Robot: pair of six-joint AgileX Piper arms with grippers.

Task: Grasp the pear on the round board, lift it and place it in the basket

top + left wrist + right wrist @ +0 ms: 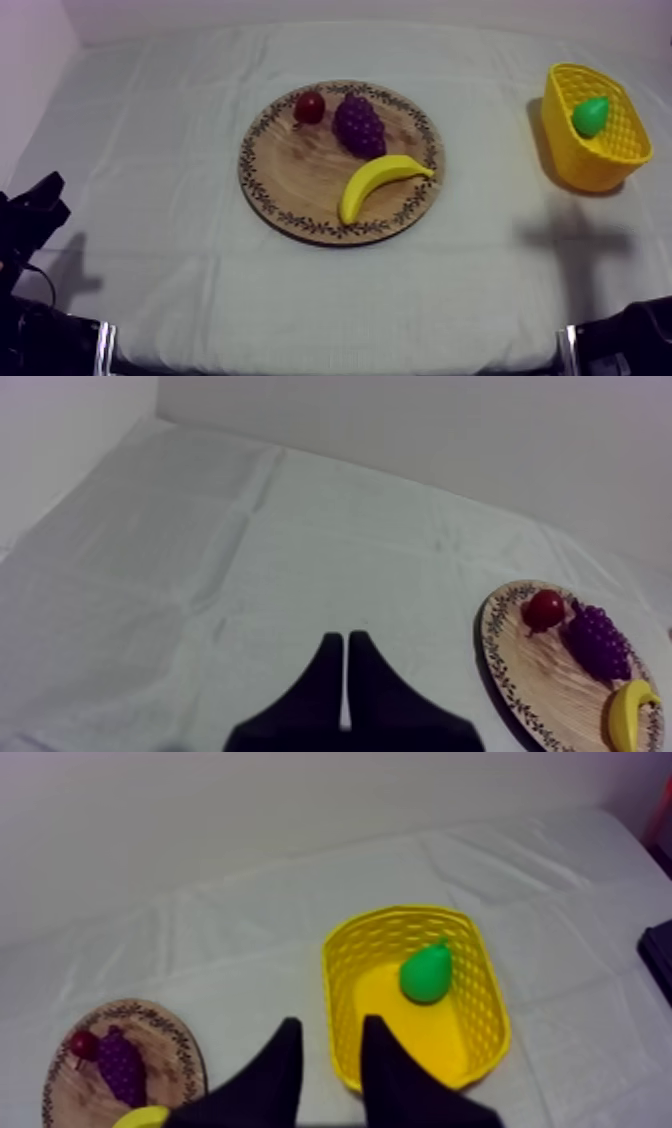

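Note:
The green pear (590,116) lies inside the yellow basket (610,165) at the table's far right; in the right wrist view the pear (426,974) rests on the floor of the basket (345,1032). My right gripper (331,1027) hangs open high above the table, clear of the basket, with nothing between its fingers. The round wooden board (290,170) in the middle carries a small red fruit (309,107), grapes (359,125) and a banana (378,183). My left gripper (345,638) is shut on nothing, low at the left (42,200), well away from the board (510,666).
Bare cloth lies between the board and the basket and all along the front of the table. Part of my right arm (628,340) shows as a black shape at the near right edge. A white wall stands behind the table.

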